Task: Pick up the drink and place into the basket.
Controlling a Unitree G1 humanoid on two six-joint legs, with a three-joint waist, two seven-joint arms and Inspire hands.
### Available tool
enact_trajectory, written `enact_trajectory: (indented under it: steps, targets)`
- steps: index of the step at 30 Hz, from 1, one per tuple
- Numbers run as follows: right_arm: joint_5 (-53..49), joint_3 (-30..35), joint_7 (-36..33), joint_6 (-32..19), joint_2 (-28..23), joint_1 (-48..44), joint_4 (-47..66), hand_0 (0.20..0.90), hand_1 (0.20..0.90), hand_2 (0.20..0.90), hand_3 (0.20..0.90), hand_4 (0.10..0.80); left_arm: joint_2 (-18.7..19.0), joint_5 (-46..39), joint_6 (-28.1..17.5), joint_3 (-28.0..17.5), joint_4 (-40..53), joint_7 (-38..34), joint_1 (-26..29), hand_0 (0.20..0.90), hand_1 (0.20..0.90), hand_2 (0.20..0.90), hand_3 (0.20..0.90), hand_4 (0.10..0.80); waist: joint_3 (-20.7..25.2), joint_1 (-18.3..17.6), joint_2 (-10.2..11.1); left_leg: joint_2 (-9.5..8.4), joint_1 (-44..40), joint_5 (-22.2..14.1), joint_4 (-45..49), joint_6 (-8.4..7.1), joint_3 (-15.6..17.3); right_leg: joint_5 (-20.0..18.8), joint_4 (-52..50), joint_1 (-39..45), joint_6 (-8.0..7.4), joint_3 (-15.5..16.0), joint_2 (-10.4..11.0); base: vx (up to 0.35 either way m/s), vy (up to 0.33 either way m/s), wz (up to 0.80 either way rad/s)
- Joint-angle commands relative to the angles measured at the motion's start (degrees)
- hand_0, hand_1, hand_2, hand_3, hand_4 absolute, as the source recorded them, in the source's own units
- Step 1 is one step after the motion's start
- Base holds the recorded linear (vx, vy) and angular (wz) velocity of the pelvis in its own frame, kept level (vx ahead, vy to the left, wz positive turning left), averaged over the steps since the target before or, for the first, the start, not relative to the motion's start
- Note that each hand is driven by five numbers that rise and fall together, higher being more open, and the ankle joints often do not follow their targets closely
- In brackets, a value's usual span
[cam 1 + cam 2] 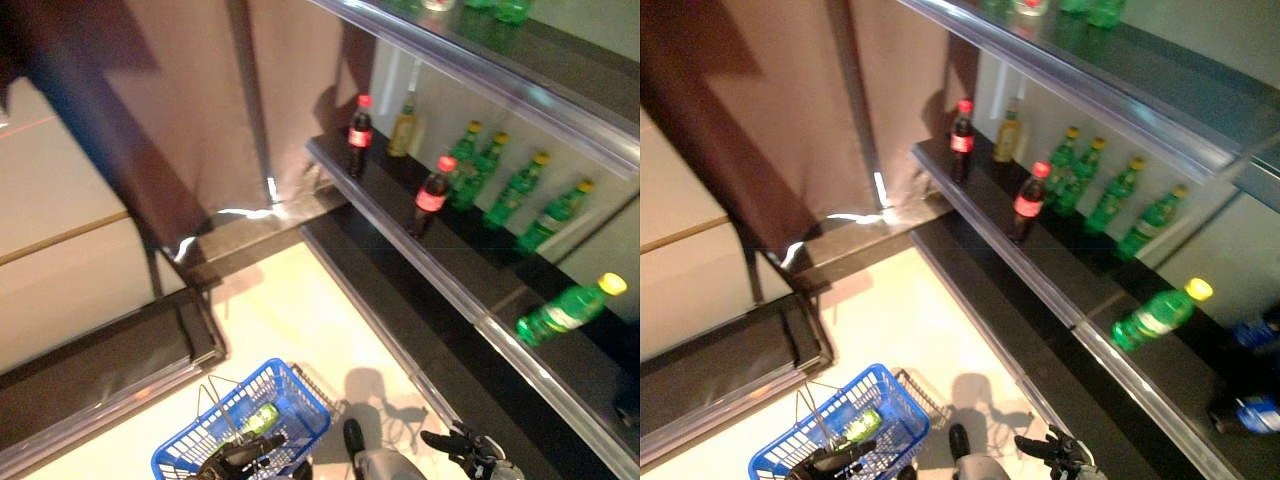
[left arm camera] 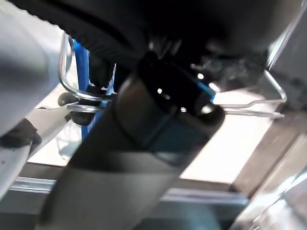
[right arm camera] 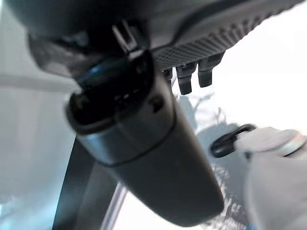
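One blue basket (image 1: 285,405) sits low at the left on the pale floor (image 1: 290,310), wire handles (image 1: 215,395) up. Green drink (image 1: 262,417) lies on its side inside the basket, near the middle. Left hand (image 1: 232,458) is at the basket's near rim, fingers curled at one wire handle in the left wrist view; looks like a grip on the handle. Right hand (image 1: 455,443) is just right of the basket, low over the floor, apart from the basket, fingers stretched out flat, holding nothing. Behind the basket, a dark low ledge (image 1: 110,370) at far left and brown panels (image 1: 190,100) above it. Right side: long dark shelf (image 1: 400,235) running diagonally. On it, going right: cola bottle (image 1: 360,134) upright, pale yellow bottle (image 1: 404,122) just behind it, second cola bottle (image 1: 432,194) upright near the shelf edge, then a row of green bottles (image 1: 515,190) with yellow caps along the back wall. Further right, one green bottle (image 1: 568,306) standing upright. Upper shelf (image 1: 500,80) above with more green bottles, mostly cut off. Blue-labelled items (image 1: 1252,412) at far right in the right eye view, too blurred to identify.
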State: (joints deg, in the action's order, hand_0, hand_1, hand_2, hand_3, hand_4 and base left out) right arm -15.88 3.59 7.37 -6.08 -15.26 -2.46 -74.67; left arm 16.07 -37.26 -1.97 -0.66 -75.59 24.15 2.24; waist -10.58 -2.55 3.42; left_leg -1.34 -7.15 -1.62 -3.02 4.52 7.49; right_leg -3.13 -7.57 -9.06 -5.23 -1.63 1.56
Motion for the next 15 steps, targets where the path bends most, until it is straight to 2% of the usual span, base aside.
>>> enact_trajectory:
  steps: [1, 2, 5, 8, 11, 13, 15]
  targets:
    - [0.42, 0.74, 0.01, -1.48, -3.18, 1.96, -1.2, 0.9, 0.9, 0.9, 0.9, 0.8, 1.81, -1.29, -4.71, -1.01, 3.68, 4.42, 4.21, 0.3, 0.3, 0.3, 0.2, 0.1, 1.74, 0.24, -0.55, -1.57, 2.63, -1.6, 1.76, -1.76, -6.18, -2.7, 0.4, 3.32, -2.8, 0.16, 5.27, -0.183, -0.058, -1.02]
    - [0.96, 0.91, -0.21, -1.46, -3.06, 2.04, -1.31, 0.9, 0.9, 0.9, 0.9, 0.8, 1.77, -1.35, -4.72, -0.96, 3.63, 4.28, 4.26, 0.3, 0.3, 0.3, 0.2, 0.1, 1.94, 0.61, -0.62, -1.36, 2.8, -1.63, 1.88, -1.69, -5.45, -2.82, 0.05, 3.82, -2.77, 0.94, 6.14, -0.202, -0.089, -0.88]
    - [3.15, 1.13, -0.39, -1.62, -2.75, 1.8, -1.6, 0.9, 0.9, 0.9, 0.9, 0.8, 1.9, -2.47, -4.87, -1.84, 3.74, 3.62, 4.28, 0.3, 0.3, 0.3, 0.2, 0.1, 2.73, 2.45, -0.52, -0.43, 3.39, -2.19, 2.72, -1.91, -2.46, -4.76, 0.12, 5.4, -3.25, 5.97, 10.56, -0.221, -0.156, -1.04]
    - [2.39, 1.16, -0.57, -1.03, -2.29, 1.03, -1.27, 0.9, 0.9, 0.9, 0.9, 0.8, 2.66, -1.59, -4.25, -2.71, 4.5, 3.65, 3.86, 0.3, 0.3, 0.3, 0.2, 0.1, 3.25, 4.44, -0.19, 0.65, 2.45, -2.42, 1.92, -2.82, 0.35, -6.9, 3.05, 7.37, -4.33, 11.28, 14.28, -0.162, -0.267, -1.22]
    - [1.79, 0.94, -1.11, 0.42, -2.12, 0.11, -0.92, 0.9, 0.9, 0.9, 0.9, 0.8, 3.71, -1.33, -3.46, -3.1, 4.69, 3.89, 3.9, 0.3, 0.3, 0.3, 0.2, 0.1, 3.75, 4.64, 0.03, 1.57, 1.15, -2.36, 0.66, -3.77, 1.85, -8.44, 5.01, 7.03, -5.25, 13.77, 15.81, -0.098, -0.262, -1.08]
    - [1.88, 0.62, -1.33, 1.39, -2.1, -0.37, -0.55, 0.9, 0.9, 0.9, 0.9, 0.8, 4.01, -1.82, -3.12, -3.02, 5.1, 3.58, 3.83, 0.3, 0.3, 0.3, 0.2, 0.1, 3.88, 4.62, 0.03, 2.2, 0.59, -2.41, 0.3, -4.18, 2.59, -8.16, 5.87, 6.97, -5.31, 14.16, 15.58, -0.1, -0.256, -1.18]
    - [1.39, 0.33, -1.29, 2.35, -2.22, -1.27, -0.84, 0.9, 0.9, 0.9, 0.9, 0.8, 3.81, -1.47, -3.1, -2.66, 5.71, 3.24, 4.23, 0.3, 0.3, 0.3, 0.2, 0.1, 4.01, 3.96, -0.02, 3.58, 0.53, -2.06, -0.03, -4.88, 2.03, -6.0, 7.76, 7.39, -5.09, 11.77, 13.26, -0.104, -0.293, -0.66]
